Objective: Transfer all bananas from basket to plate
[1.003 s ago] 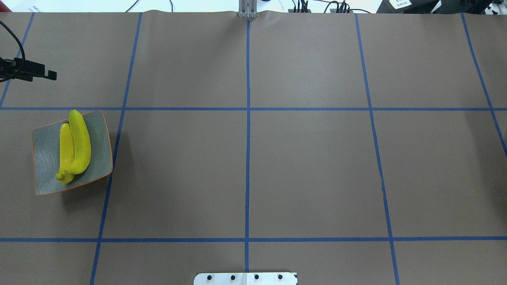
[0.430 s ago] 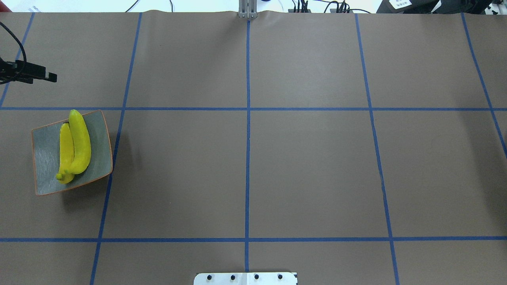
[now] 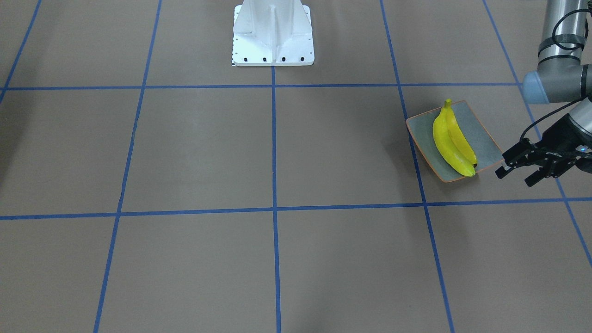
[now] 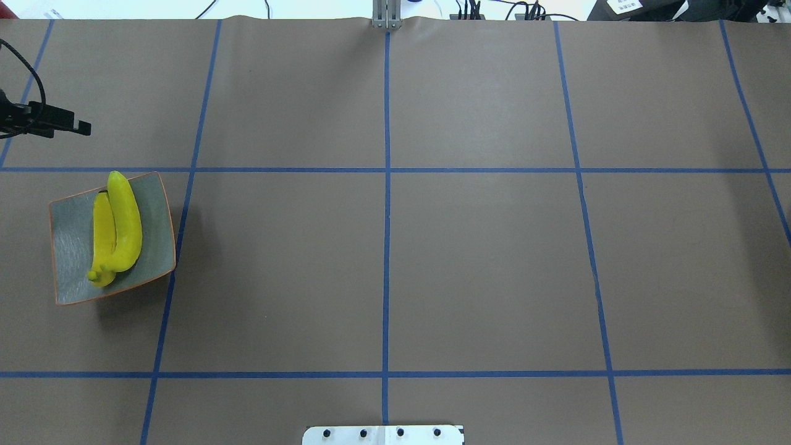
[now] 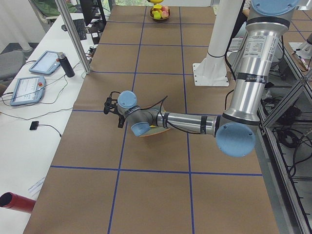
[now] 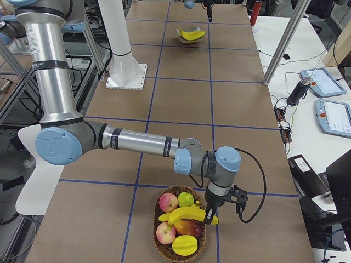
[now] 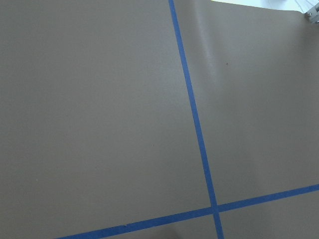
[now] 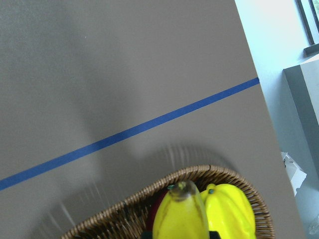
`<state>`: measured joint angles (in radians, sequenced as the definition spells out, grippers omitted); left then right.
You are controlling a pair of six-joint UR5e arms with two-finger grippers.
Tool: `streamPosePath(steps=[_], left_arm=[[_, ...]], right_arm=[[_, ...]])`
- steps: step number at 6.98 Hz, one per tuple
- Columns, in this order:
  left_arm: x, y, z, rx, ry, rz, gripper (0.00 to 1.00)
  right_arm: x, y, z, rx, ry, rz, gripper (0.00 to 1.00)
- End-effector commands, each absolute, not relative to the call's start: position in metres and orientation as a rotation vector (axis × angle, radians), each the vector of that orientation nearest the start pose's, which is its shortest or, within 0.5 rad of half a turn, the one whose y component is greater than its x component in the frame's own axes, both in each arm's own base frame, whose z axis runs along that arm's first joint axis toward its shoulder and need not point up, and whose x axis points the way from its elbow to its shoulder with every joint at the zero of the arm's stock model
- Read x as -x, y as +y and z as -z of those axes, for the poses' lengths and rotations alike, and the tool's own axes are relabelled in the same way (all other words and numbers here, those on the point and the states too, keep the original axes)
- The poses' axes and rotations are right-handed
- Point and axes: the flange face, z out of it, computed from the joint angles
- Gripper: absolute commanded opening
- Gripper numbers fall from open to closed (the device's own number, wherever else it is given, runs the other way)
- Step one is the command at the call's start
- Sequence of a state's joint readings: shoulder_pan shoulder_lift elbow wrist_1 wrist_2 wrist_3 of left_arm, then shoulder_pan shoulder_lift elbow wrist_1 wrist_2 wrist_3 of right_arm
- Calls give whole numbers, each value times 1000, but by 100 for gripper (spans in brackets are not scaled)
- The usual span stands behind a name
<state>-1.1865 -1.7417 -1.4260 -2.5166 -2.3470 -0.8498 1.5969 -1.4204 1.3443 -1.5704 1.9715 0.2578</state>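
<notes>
Two yellow bananas lie side by side on the grey-green plate at the table's left end, also seen as bananas on the plate. My left gripper hovers open and empty just beyond the plate's far edge. At the table's right end stands a wicker basket. My right gripper is just above it, shut on one end of a banana. In the right wrist view that banana fills the bottom centre above the basket rim.
Apples and a lumpy yellow fruit also fill the basket. The white robot base stands at the table's middle edge. A side table with tablets and a metal pole runs along the far side.
My left gripper has drifted slightly toward the plate. The plate and its two bananas have not moved.
</notes>
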Motion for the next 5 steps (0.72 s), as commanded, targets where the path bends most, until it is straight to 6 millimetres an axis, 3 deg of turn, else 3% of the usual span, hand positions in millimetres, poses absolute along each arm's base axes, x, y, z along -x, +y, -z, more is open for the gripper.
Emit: streamPosePath(steps=[1, 2, 4, 5], left_arm=[[-159, -561, -532, -331, 1105, 39, 100], [-159, -561, -532, -323, 1105, 48, 100], [-164, -570, -518, -311, 1119, 74, 100], [-168, -581, -498, -301, 1148, 119, 100]], right_arm=[[-122, -579, -638, 67, -454, -305, 0], [-99, -617, -593, 65, -558, -374, 0], [13, -666, -505, 117, -726, -438, 0], [53, -671, -460, 138, -820, -413, 0]])
